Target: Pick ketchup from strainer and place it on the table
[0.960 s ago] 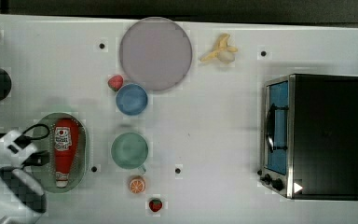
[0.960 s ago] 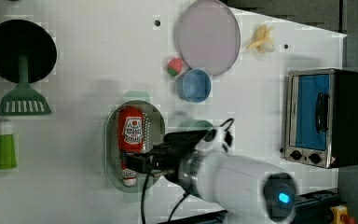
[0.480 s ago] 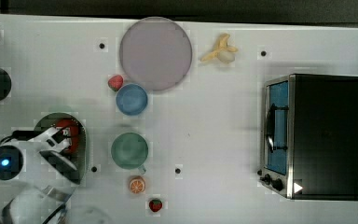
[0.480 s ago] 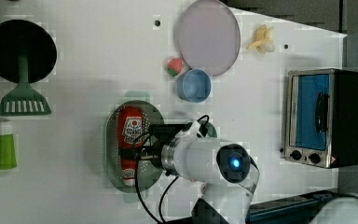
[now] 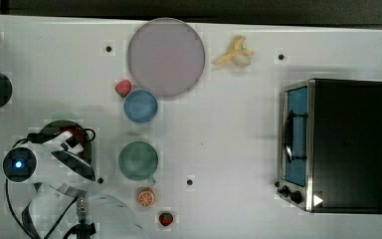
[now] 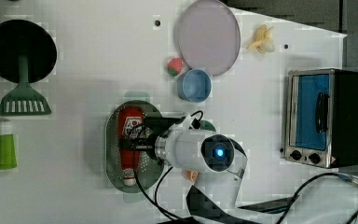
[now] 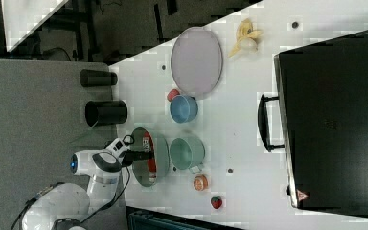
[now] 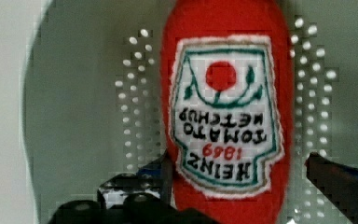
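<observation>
The ketchup [image 8: 223, 107], a red bottle with a white label, lies lengthwise in the pale green strainer [image 6: 114, 158] near the left edge of the white table [image 5: 229, 149] in the top view. My gripper [image 8: 242, 186] hangs low over the bottle's middle, open. One of its fingers [image 8: 163, 170] stands on each side of the bottle. In the left view the gripper [image 6: 137, 140] crosses the ketchup [image 6: 129, 122], whose whitish cap points to the left view's bottom. From the top view the arm hides most of the strainer [image 5: 54, 125], and just a red bit of ketchup [image 5: 72, 135] shows.
A pale green cup [image 5: 138, 160] sits right beside the strainer, with a blue cup [image 5: 140, 105], a strawberry [image 5: 123, 88] and a lilac plate [image 5: 165, 56] beyond. An orange slice [image 5: 145, 197], a toaster oven [image 5: 333, 144], a banana [image 5: 235, 52] and a green spatula [image 6: 23, 93] also lie on the table.
The arm has swung in over the strainer and the gripper has come down around the ketchup, which lay uncovered in the top view earlier. The jaws stayed open.
</observation>
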